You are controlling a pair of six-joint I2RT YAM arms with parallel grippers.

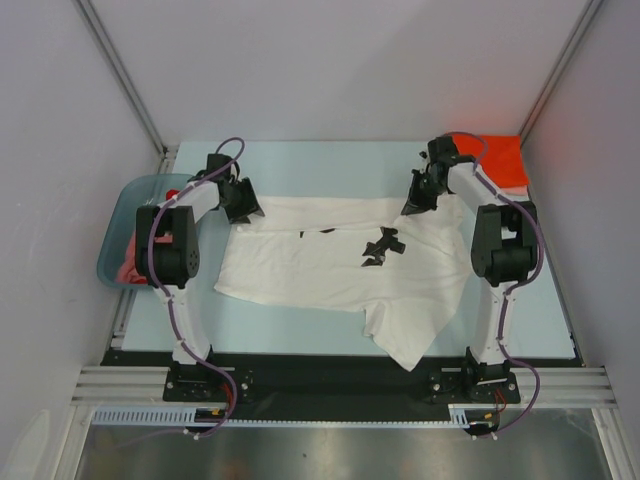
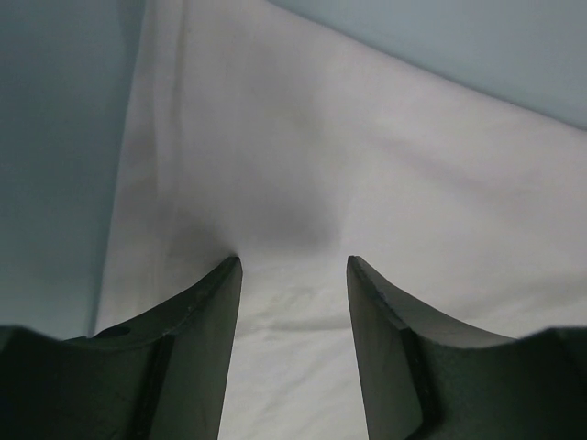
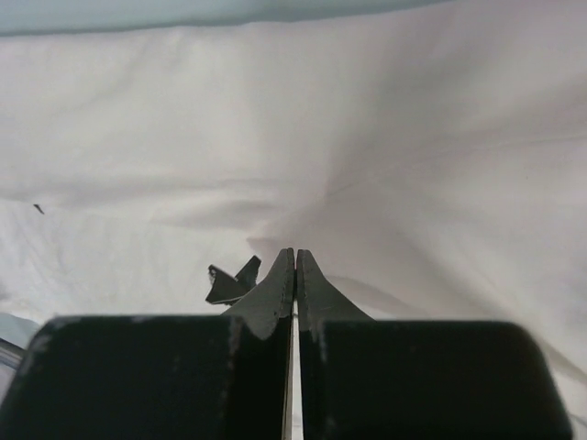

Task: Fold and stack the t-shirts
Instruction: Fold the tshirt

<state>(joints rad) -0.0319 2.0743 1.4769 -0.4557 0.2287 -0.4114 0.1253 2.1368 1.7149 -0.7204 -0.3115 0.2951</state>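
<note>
Pale blue tabletop (image 1: 300, 165) carries the white t-shirt (image 1: 330, 265) spread crosswise, long axis left to right. My right claw (image 3: 295, 252) is pinched shut over its right part; my left claw (image 2: 293, 266) stands partly open above the far left edge

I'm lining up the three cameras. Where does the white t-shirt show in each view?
Top external: the white t-shirt lies spread across mid-table.
Left wrist: it fills the centre and right.
Right wrist: it fills nearly the whole frame.
Shared landmark: the pale blue tabletop, along the left wrist view's left edge and the right wrist view's top edge.
</note>
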